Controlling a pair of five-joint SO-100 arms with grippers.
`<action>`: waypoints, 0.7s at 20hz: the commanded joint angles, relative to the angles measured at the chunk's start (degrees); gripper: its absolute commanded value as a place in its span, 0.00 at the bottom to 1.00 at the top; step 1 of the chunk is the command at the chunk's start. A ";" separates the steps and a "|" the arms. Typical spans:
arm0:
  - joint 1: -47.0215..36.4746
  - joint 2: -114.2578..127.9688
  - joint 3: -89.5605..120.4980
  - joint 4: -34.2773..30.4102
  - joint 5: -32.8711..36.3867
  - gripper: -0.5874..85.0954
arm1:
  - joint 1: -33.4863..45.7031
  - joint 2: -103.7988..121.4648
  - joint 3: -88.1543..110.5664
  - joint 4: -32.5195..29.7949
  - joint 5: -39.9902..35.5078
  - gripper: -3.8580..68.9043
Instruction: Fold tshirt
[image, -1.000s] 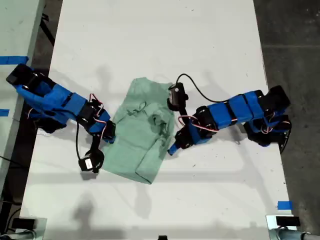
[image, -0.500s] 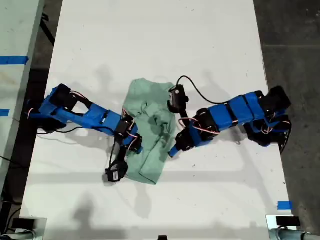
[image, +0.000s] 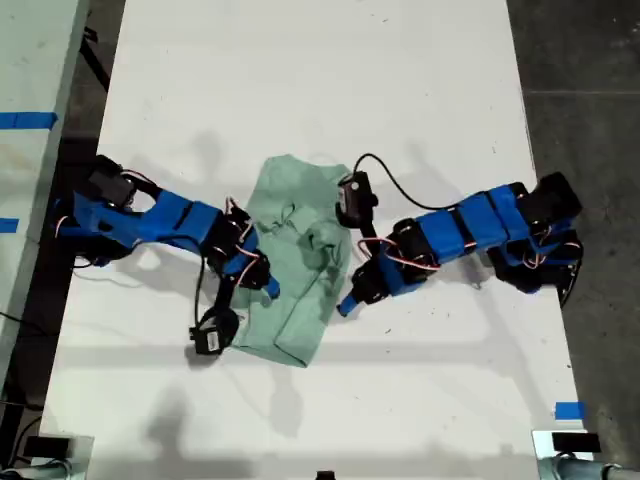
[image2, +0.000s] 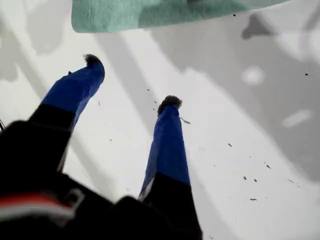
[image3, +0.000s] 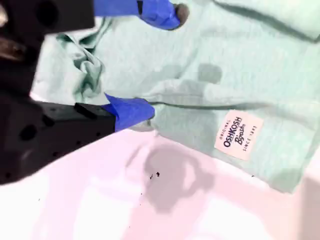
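– Where does the tshirt (image: 290, 260) lie in the exterior view?

– Crumpled and half folded in the middle of the white counter (image: 320, 80), between both arms. My second claw (image: 262, 285) reaches onto it from the exterior view's left, and my first claw (image: 345, 300) waits at its other edge.

– And the first wrist view?

– My first claw (image2: 131, 81) is spread wide over bare counter and holds nothing. The tshirt (image2: 150, 12) is just beyond it.

– The second wrist view?

– My second claw (image3: 150, 62) is parted over the tshirt (image3: 240, 65), near its label (image3: 239, 135), probably to catch the edge.

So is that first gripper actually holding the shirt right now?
No, my first gripper is open over bare table, with the tshirt lying beyond its fingertips.
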 joint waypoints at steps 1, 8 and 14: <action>3.87 11.87 0.26 0.62 -1.85 0.31 | -0.70 4.75 -0.97 -1.23 -0.35 0.41; 10.11 25.84 31.64 -16.61 -9.40 0.31 | -2.46 -3.78 -11.60 -3.87 1.14 0.43; 15.82 29.00 46.05 -29.00 -14.24 0.31 | -3.87 -15.21 -18.90 -10.81 1.76 0.44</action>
